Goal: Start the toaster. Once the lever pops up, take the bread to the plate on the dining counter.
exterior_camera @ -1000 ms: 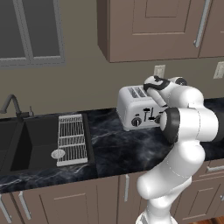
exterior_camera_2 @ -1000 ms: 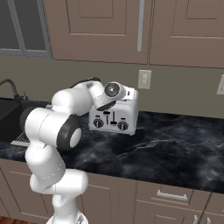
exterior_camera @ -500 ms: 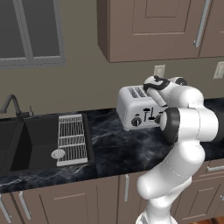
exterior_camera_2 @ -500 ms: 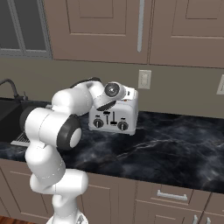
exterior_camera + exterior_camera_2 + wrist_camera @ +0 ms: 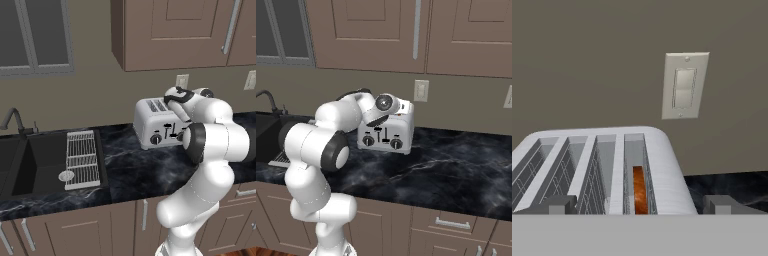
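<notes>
The silver four-slot toaster (image 5: pixel 154 124) (image 5: pixel 390 134) stands on the black marble kitchen counter (image 5: pixel 456 170) against the wall. In the hand view its top (image 5: pixel 657 165) lies just below me, and the brown bread (image 5: pixel 640 190) sits low in the rightmost slot. My gripper (image 5: pixel 641 206) hovers over the toaster's front edge, open, with the left fingertip over the left slots, the right one past the toaster's right side, and nothing held. From the base views my hand (image 5: pixel 176 97) (image 5: pixel 387 104) sits above the toaster's top. The plate and the dining counter are out of view.
A wall switch plate (image 5: pixel 684 86) (image 5: pixel 421 91) is behind the toaster. A black sink (image 5: pixel 35 162) with a faucet (image 5: pixel 12 120) and a wire rack (image 5: pixel 81 159) lies to the left. Brown upper cabinets (image 5: pixel 170 30) hang above the counter.
</notes>
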Tool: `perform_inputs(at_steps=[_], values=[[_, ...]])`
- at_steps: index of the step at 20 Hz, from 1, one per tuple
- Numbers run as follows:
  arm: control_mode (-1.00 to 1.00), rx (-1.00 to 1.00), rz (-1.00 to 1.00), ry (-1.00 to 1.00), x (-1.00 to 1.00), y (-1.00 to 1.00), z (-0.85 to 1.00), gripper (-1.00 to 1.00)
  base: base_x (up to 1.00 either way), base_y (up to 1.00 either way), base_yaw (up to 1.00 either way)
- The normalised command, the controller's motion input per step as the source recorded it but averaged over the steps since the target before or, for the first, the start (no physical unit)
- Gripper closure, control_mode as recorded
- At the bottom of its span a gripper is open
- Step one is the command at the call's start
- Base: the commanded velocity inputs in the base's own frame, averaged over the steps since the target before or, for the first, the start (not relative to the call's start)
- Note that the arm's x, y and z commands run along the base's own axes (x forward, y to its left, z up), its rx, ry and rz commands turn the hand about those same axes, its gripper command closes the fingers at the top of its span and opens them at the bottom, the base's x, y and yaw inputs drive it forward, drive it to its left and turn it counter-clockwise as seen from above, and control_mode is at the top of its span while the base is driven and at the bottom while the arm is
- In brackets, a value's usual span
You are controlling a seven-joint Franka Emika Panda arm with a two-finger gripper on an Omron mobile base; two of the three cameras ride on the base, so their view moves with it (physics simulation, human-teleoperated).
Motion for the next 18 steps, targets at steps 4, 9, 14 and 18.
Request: perform_inputs(at_steps=[4, 9, 14, 18], values=[[-1.0, 0.0, 0.0, 0.0, 0.0, 0.0, 0.0, -1.0, 0.0, 0.0, 0.0], [-1.0, 0.0, 0.0, 0.0, 0.0, 0.0, 0.0, -1.0, 0.0, 0.0, 0.0], [-1.0, 0.0, 0.0, 0.0, 0.0, 0.0, 0.0, -1.0, 0.0, 0.0, 0.0], [-1.0, 0.0, 0.0, 0.0, 0.0, 0.0, 0.0, -1.0, 0.0, 0.0, 0.0]])
